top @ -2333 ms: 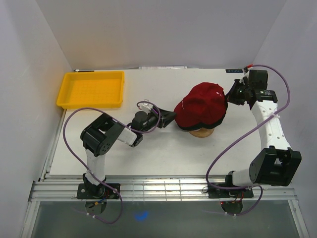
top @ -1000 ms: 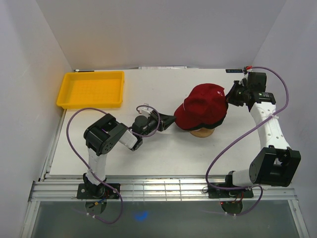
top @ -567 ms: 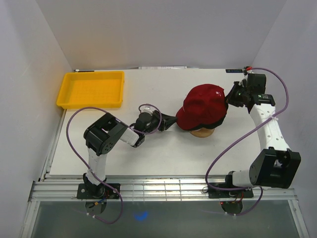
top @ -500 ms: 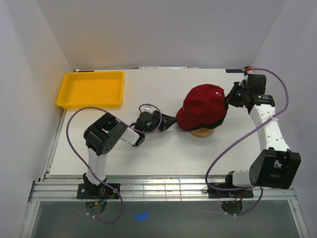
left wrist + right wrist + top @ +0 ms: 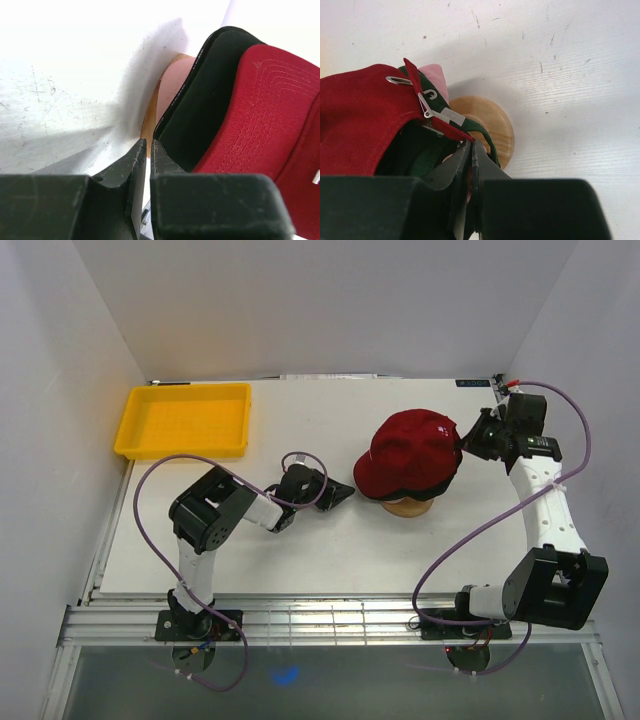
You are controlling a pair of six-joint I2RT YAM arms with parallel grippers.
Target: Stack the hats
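The hats sit stacked on a wooden stand (image 5: 408, 508). A red cap (image 5: 410, 445) is on top, and a dark rim of the caps below (image 5: 396, 497) shows under it. In the left wrist view, the red brim (image 5: 265, 115) lies over the black cap's brim (image 5: 210, 100). The right wrist view shows the green cap's strap (image 5: 487, 140) beneath the red cap (image 5: 360, 115). My right gripper (image 5: 465, 445) is shut on the red cap's back strap (image 5: 471, 145). My left gripper (image 5: 345, 492) rests just left of the brims, jaws nearly together with nothing between them (image 5: 148, 142).
A shallow yellow tray (image 5: 185, 388) stands at the back left of the white table. The stand's round wooden base (image 5: 490, 125) sits under the caps. White walls close in on both sides and the back.
My left gripper has moved down, beside the brims, and its jaws have narrowed. The right gripper, still on the red cap's back, has shifted slightly right.
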